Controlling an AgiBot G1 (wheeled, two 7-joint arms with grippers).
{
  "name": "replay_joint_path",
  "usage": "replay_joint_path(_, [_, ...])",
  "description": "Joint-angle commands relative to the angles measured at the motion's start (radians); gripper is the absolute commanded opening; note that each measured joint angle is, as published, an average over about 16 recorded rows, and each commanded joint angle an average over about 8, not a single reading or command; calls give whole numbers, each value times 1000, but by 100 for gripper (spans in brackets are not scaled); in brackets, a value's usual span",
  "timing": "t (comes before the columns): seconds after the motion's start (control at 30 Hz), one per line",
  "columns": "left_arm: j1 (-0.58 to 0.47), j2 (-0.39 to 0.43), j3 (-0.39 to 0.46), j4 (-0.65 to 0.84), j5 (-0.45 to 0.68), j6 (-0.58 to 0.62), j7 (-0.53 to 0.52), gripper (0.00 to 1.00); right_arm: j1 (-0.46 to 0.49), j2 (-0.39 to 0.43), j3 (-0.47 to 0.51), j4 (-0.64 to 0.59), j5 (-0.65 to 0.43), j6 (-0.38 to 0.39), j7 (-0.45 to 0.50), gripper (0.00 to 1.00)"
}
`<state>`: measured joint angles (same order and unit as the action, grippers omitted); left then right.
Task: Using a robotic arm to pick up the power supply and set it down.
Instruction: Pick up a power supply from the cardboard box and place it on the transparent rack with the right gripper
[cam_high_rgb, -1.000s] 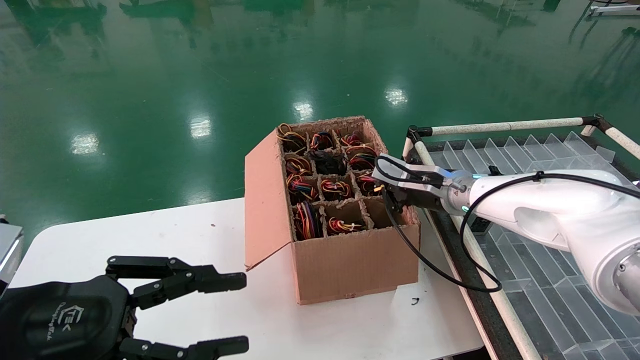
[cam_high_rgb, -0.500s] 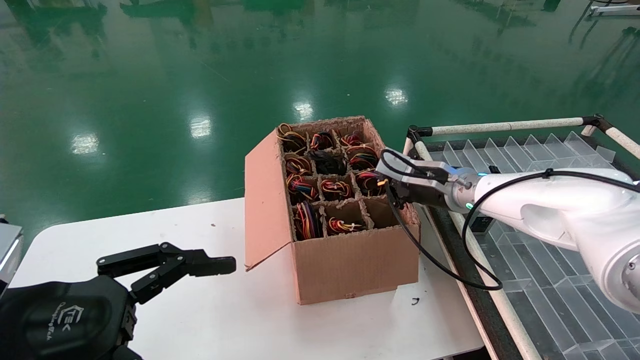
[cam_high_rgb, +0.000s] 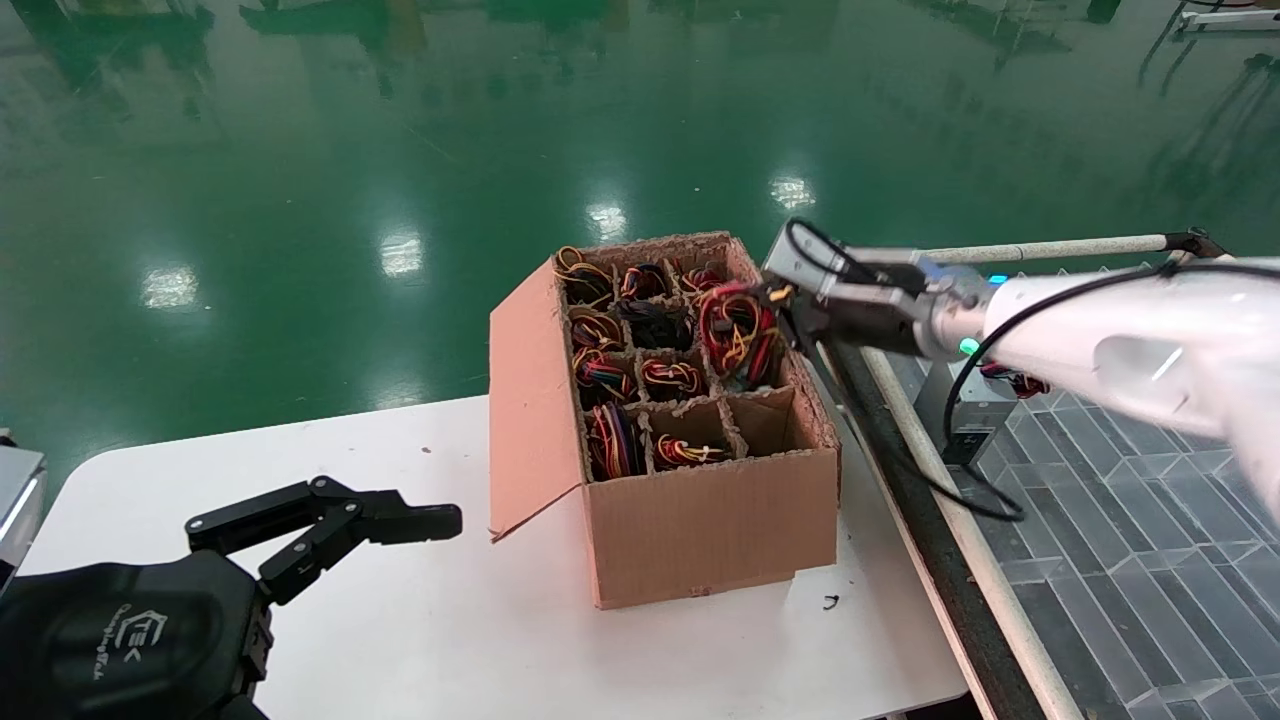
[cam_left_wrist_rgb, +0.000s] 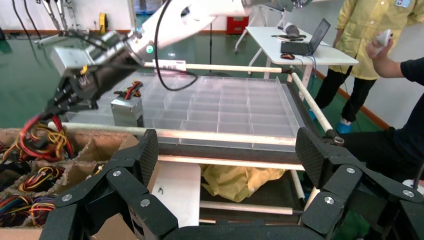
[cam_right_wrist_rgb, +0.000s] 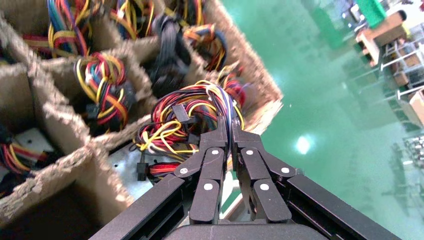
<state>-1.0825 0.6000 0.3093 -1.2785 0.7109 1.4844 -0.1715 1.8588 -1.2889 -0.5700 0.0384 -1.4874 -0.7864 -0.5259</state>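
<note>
The power supply's loose bundle of red, yellow and black wires (cam_high_rgb: 738, 335) hangs above the right column of the cardboard box (cam_high_rgb: 700, 530). My right gripper (cam_high_rgb: 790, 318) is shut on those wires, the jaws pressed together around a few strands (cam_right_wrist_rgb: 231, 125). Part of the silver metal body (cam_right_wrist_rgb: 125, 167) shows below the bundle, partly hidden by the cardboard dividers. From the left wrist view the same bundle (cam_left_wrist_rgb: 42, 142) dangles from the right gripper (cam_left_wrist_rgb: 65, 102). My left gripper (cam_left_wrist_rgb: 227, 150) stands open over the white table at the near left, holding nothing.
The box's other cells hold several wire bundles (cam_high_rgb: 672, 378); the near right cell (cam_high_rgb: 770, 422) looks vacant. A clear divided tray (cam_high_rgb: 1100, 500) in a pipe frame (cam_high_rgb: 1010, 250) stands to the right with another silver supply (cam_high_rgb: 965, 410) in it. People stand beyond it (cam_left_wrist_rgb: 370, 45).
My right gripper rose and drew back from the box's right column, pulling the wire bundle up out of its cell. The left gripper shifted slightly at the near left.
</note>
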Motion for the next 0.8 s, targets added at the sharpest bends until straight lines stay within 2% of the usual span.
replay_joint_path(0.03, [0,0,0,0,0,0,0,100,15,7,4,1,5,-18,-2,0])
replay_joint_path(0.3, [0,0,0,0,0,0,0,100,90,55,14,9,22,-171,-7,0])
replay_joint_path(0.6, [0,0,1,0,-1,0,0,100,177,143,26,12,44,-425,-5,0])
replay_joint_path(0.8, [0,0,1,0,-1,0,0,100,232,199,35,13,57,-500,-10,0])
